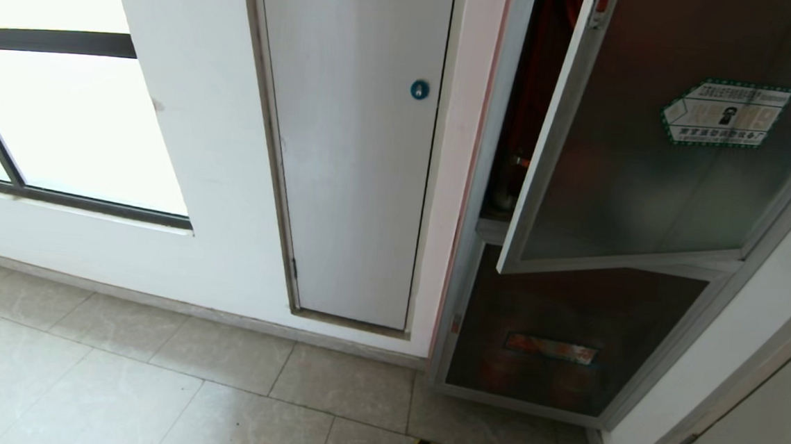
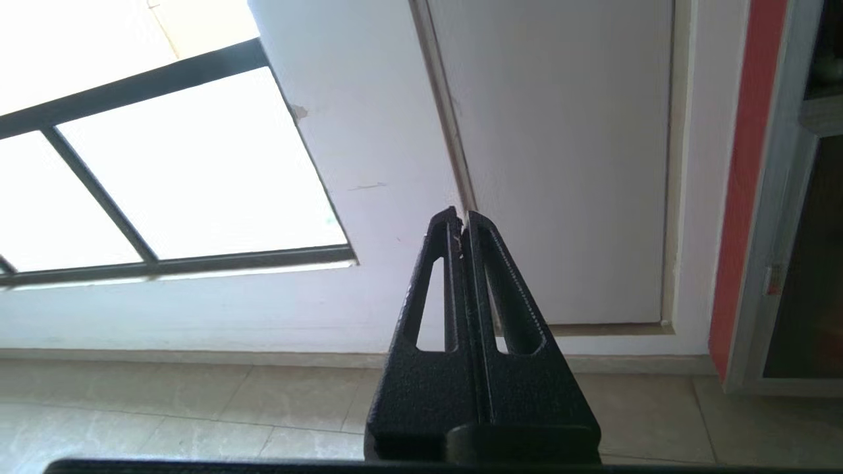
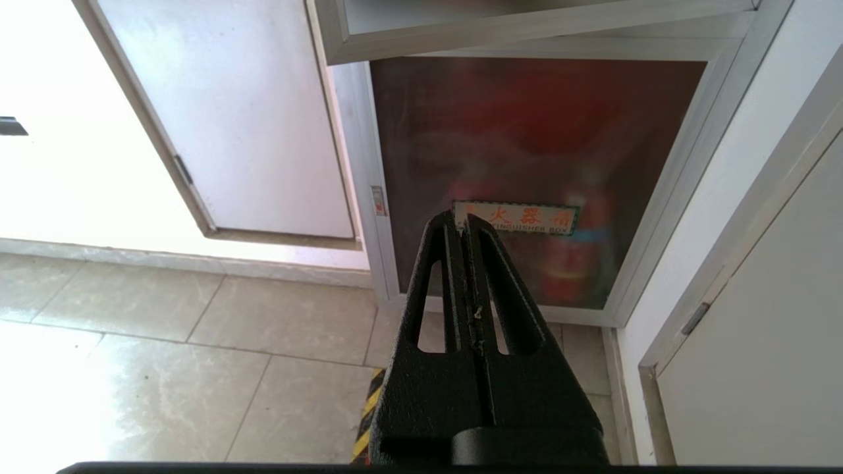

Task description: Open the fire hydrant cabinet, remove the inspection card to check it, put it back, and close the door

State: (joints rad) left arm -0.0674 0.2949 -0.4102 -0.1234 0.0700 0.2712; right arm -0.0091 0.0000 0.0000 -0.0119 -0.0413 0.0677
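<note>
The door (image 1: 651, 149) of the fire hydrant cabinet (image 1: 480, 207) stands ajar in the upper right of my head view, its free edge swung out from the silver frame and a dark red gap showing behind it. I judge it a stiff, fairly light aluminium frame around a glass pane, easy to swing on its hinges but not something to squeeze or knock on the glass; the safe place to push or pull is the metal edge near the small orange-red latch (image 1: 602, 1) at the very top of the frame. The inspection card I cannot see in any view; it would be thin, light and bendable, best pinched by one edge. My left claw (image 2: 463, 218) has its fingers pressed together on nothing, held out in the air toward the wall beside the white panel (image 1: 356, 142) with the blue lock (image 1: 419, 89), centre of its view. My right claw (image 3: 463, 220) is likewise together and empty, pointing at the lower glass panel (image 1: 569, 332) with the red label (image 3: 516, 217), above the tiled floor (image 1: 147, 386). Neither arm shows in my head view.
</note>
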